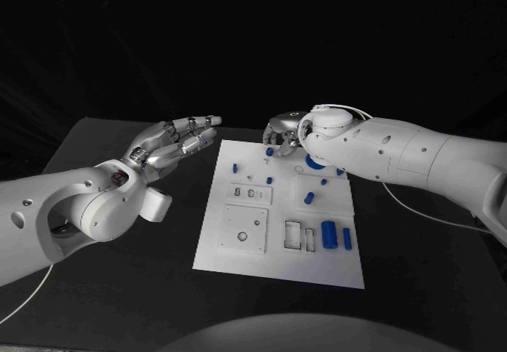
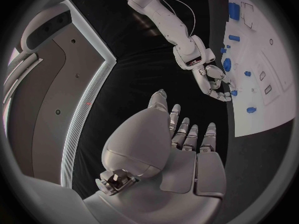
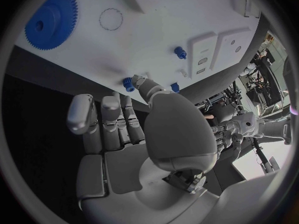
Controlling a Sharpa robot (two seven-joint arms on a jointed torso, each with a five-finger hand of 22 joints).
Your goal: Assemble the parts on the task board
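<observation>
A black table (image 1: 127, 242) under a dark room carries the white task board (image 1: 277, 253), which lies lengthwise away from me with its near edge toward 6 o'clock in the head view. I read the layout as a staging one: loose blue parts are scattered over the board's far half and right side, waiting for their seats.

My right hand (image 1: 283, 132) hangs over the board's far end, toward 12 o'clock, fingers curled downward. In the right wrist view its fingertips (image 3: 140, 82) reach to the board's edge beside a small blue peg (image 3: 128, 84), with another small blue piece (image 3: 175, 87) just beside the thumb. I cannot tell whether the hand is pinching one or only hovering over it; the contact is hidden behind the fingers. A blue gear (image 3: 51, 19) lies flat on the board near that hand, and a further blue peg (image 3: 181, 52) stands by 2 raised white sockets.

My left hand (image 1: 174, 143) is off the board at about 10 o'clock, palm open, fingers straight and apart, holding nothing. I judge it is parked there to keep the board visible.

Toward 4 o'clock, 2 blue cylinders (image 1: 330, 235) lie beside rectangular recesses.

I judge the assembly is barely begun.
</observation>
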